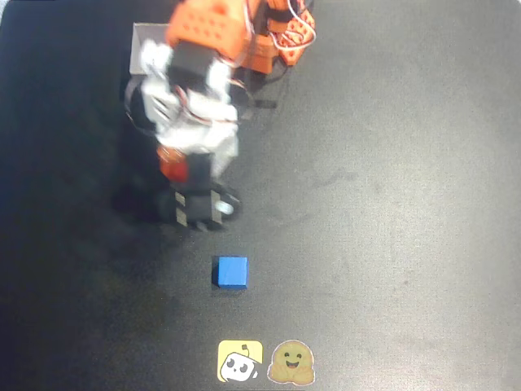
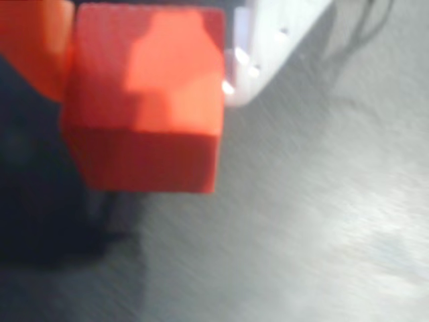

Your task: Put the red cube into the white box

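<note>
Claw clamped on red cube, held above dark worktop, left of centre overhead. Blue cube nearer, well apart; two stickers at near edge.

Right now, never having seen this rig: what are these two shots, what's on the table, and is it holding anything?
It is a small orange and white robot arm on a dark table. One shot is from a fixed camera looking straight down; the other rides on the wrist, so it is close up and blurry. The fingers are closed on the red cube, which looms large in the wrist view with the table blurred behind it. A blue cube sits loose below the arm in the overhead view, and two cartoon stickers lie at the bottom edge. A white box edge peeks out behind the arm.
</note>
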You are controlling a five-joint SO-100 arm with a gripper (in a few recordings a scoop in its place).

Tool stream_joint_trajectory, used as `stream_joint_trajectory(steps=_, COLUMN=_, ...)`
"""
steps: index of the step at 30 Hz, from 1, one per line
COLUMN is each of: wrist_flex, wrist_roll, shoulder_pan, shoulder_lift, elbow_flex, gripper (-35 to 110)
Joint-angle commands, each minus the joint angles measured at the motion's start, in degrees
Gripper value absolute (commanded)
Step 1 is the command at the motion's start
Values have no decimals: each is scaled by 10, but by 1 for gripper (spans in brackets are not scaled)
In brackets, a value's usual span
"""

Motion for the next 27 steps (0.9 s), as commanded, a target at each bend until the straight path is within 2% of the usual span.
stream_joint_trajectory(steps=1, wrist_flex=21, wrist_roll=-18, shoulder_pan=31, shoulder_lift=41, elbow_flex=-29, gripper=1)
stream_joint_trajectory(steps=20, wrist_flex=125, wrist_roll=-127, shoulder_pan=231, shoulder_lift=150, elbow_flex=-15, gripper=1)
stream_joint_trajectory(steps=27, wrist_flex=134, wrist_roll=-164, shoulder_pan=292, shoulder_lift=249, elbow_flex=62, gripper=1)
